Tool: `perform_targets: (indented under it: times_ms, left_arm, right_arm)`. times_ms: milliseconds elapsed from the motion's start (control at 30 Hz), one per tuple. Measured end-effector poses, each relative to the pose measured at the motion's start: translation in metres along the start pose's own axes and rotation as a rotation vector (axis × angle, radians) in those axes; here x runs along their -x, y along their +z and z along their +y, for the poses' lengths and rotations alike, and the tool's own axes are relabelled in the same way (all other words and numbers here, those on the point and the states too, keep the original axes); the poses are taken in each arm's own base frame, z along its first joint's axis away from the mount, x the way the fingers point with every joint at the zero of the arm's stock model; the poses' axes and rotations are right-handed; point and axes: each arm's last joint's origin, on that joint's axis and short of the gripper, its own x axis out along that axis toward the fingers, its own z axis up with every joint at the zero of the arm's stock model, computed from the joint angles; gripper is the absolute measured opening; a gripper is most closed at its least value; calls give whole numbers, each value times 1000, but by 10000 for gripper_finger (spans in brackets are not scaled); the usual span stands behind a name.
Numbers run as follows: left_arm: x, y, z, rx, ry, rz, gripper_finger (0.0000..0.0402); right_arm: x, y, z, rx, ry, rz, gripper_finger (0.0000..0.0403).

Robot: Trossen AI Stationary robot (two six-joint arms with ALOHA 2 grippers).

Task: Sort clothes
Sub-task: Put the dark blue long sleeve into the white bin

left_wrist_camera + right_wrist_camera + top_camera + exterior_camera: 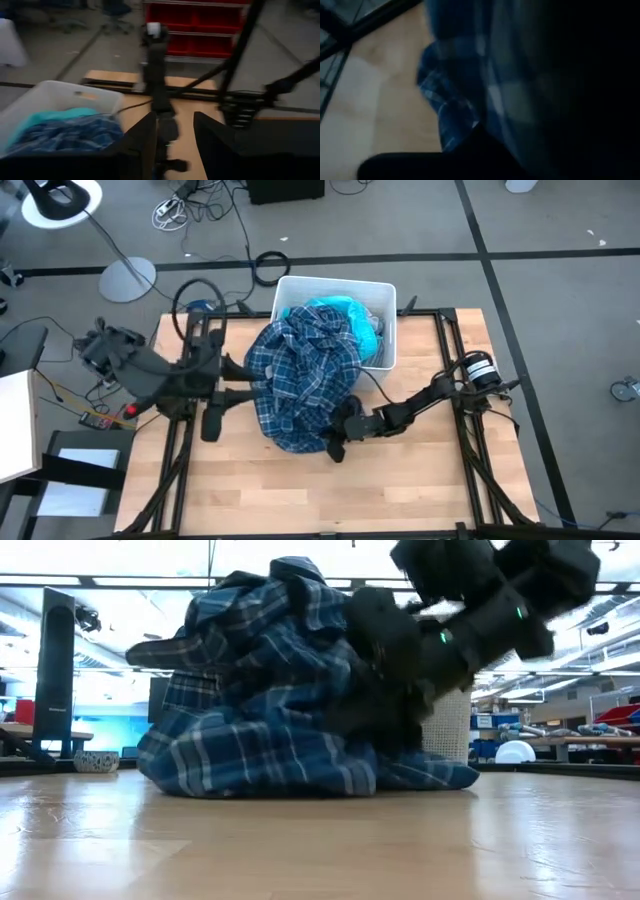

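A navy plaid shirt (305,380) drapes from the white bin (385,295) down onto the table, heaped high in the low view (270,700). Its lower edge lies on the wood. A turquoise piece (340,310) lies in the bin, and also shows in the left wrist view (55,117). My left gripper (238,370) is open and empty at the shirt's left side, pointing toward the table's right (175,150). My right gripper (340,435) is low at the shirt's near right edge, right against the cloth (470,75). A grey garment shows beside the turquoise piece.
The bin stands at the table's far middle. A dark frame rail (445,340) runs along the right side and another (180,440) along the left. Bare wood (330,490) lies near the front edge. Cables and a lamp base (125,278) lie on the floor beyond.
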Motion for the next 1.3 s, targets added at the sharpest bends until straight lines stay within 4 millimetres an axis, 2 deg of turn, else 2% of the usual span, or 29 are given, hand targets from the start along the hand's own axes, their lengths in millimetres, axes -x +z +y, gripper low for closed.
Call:
perform_targets:
  times_ms: [100,200,300,467,633,733,867,1133,1233,1300]
  left_arm:
    - [2,-6,5,-9,63,-11,136]
    - [-1,-11,10,-6,81,-26,136]
    - [-8,-18,12,-22,89,-46,136]
    - [-13,-36,19,-10,36,-76,136]
    - [-22,-65,26,23,-31,-106,136]
    - [-25,-84,34,63,-82,-165,135]
    - [-33,-115,43,122,-137,-209,135]
    - [-34,-169,60,277,-180,-243,135]
    - [-33,-182,64,327,-190,-253,135]
    - [-31,-186,66,346,-195,-260,135]
  right_arm:
    - [10,25,15,67,9,1,17]
    - [29,61,34,187,-19,5,7]
    - [56,105,53,307,-72,-24,7]
    - [105,185,81,460,-125,-171,5]
    - [147,258,88,530,-204,-354,4]
    - [169,293,81,533,-248,-453,4]
    - [188,325,62,536,-331,-527,3]
    - [217,375,6,511,-540,-651,3]
    - [231,390,-13,488,-578,-706,4]
    - [234,393,-22,467,-571,-697,4]
